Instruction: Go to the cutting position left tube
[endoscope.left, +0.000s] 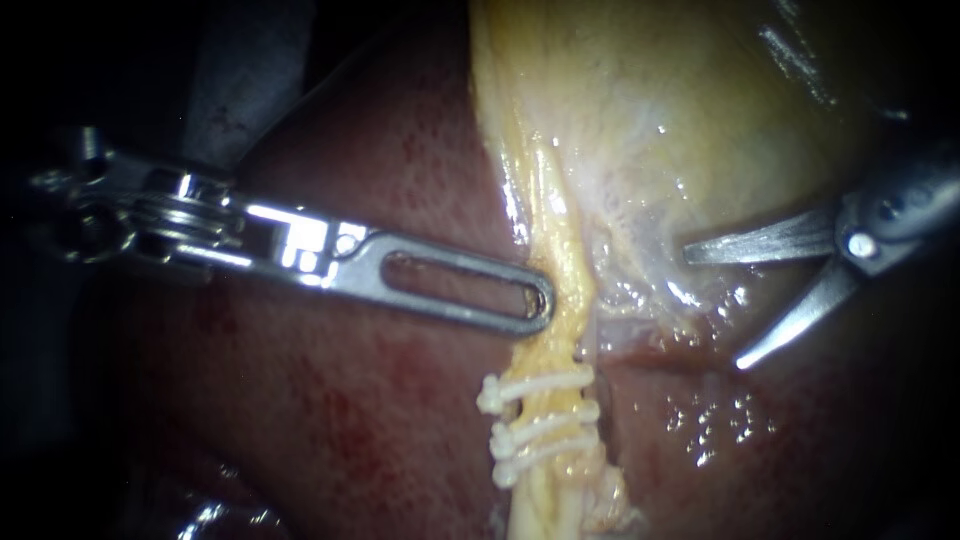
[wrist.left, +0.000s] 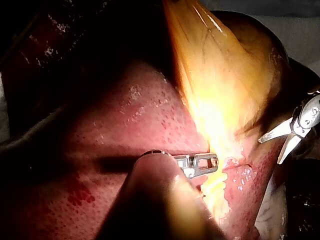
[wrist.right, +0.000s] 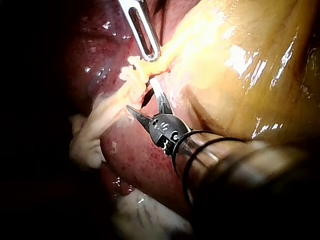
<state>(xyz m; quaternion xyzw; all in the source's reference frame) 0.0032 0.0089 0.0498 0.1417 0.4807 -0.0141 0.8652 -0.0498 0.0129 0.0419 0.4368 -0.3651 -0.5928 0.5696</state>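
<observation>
L tool (endoscope.left: 545, 300), slotted steel, touches yellow clipped tube (endoscope.left: 562, 330); R tool (endoscope.left: 712, 307), curved blades, open nearby.

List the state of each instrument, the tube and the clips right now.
left instrument: tip against the tube, above the clips
right instrument: jaws open, empty, short of the tube
tube: whole, not cut
clips: closed across the tube
</observation>
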